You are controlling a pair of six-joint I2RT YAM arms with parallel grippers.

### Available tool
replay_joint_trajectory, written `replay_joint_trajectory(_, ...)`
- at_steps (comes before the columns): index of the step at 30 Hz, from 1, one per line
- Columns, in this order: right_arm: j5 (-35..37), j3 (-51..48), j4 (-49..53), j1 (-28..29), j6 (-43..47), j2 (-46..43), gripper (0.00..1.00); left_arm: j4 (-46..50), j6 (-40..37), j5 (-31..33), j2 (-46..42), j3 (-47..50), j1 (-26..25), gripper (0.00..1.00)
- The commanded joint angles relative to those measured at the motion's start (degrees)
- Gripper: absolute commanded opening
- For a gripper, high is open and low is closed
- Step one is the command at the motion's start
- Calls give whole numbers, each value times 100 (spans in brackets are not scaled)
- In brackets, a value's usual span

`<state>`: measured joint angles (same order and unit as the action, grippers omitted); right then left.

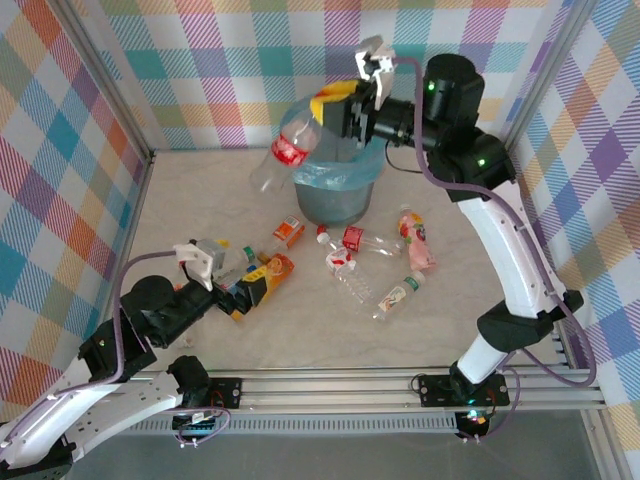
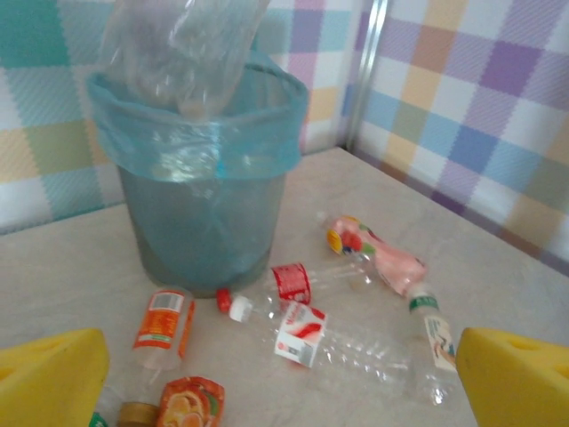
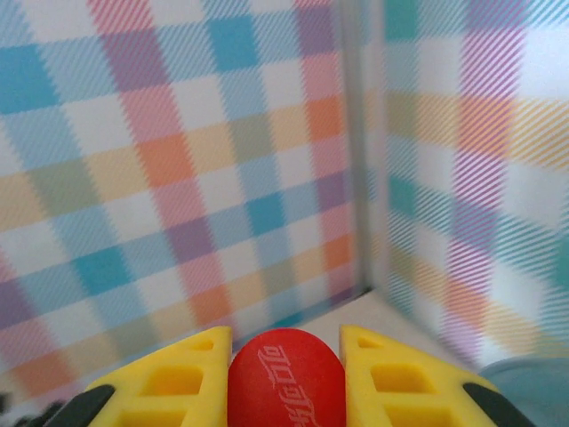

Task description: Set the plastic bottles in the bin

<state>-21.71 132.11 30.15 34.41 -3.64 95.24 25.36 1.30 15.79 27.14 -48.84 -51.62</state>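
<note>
grips the red-labelled bottle point(image 1: 288, 150) in the right gripper point(image 1: 330, 102), high at the back of the table point(image 1: 200, 200), with the yellow fingers point(image 3: 178, 374) pressed on the label from both sides. carries it tilted, long axis slanting down and to the left from the jaws, lower end hanging over the bin point(image 1: 335, 205); from the left wrist view, seems to dip just inside the rim of the blue bag point(image 2: 200, 147) rather than outside it. looks like the drop stage for this one, calling only for a parting of the jaws, with some risk of clipping the near-left rim given the slant. holds the left gripper point(image 1: 228, 275) raised at the near left, jaws spread wide and gripping nothing, facing the bin across the other plastic bottles point(image 1: 345, 265) lying on the table. finds closest ahead of it the orange-filled bottle point(image 2: 187, 400) and the orange-labelled bottle point(image 2: 164, 325), both lying roughly lengthwise away from the jaws; just to the right, a clear bottle with a red-and-white label point(image 2: 302, 334) lying crosswise. makes the left arm the nearer one for these, and leaves the pink bottle point(image 1: 415, 240) on the right arm's side.
</note>
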Motion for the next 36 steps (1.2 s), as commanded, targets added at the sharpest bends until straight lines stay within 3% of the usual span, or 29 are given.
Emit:
replay_joint_trajectory(1,1383,702,230,-135,729,505,0,335,374,611,284,-401,-25,98)
replay_joint_trajectory(8,2024,1770,430,-610,874,1708,0,1239,861,1210,1053,-942,-29,98)
replay_joint_trajectory(15,1608,1583,704,-813,736,2393,0,1623,1207,1502,1384,-974,-24,97)
replay_joint_trajectory(25,757,1343,895,-822,800,3243,2,1799,1525,1768,1147,-775,-24,98)
replay_joint_trajectory(36,400,1373,1043,-969,987,4145,8,1972,1719,1901,1057,-598,-31,98)
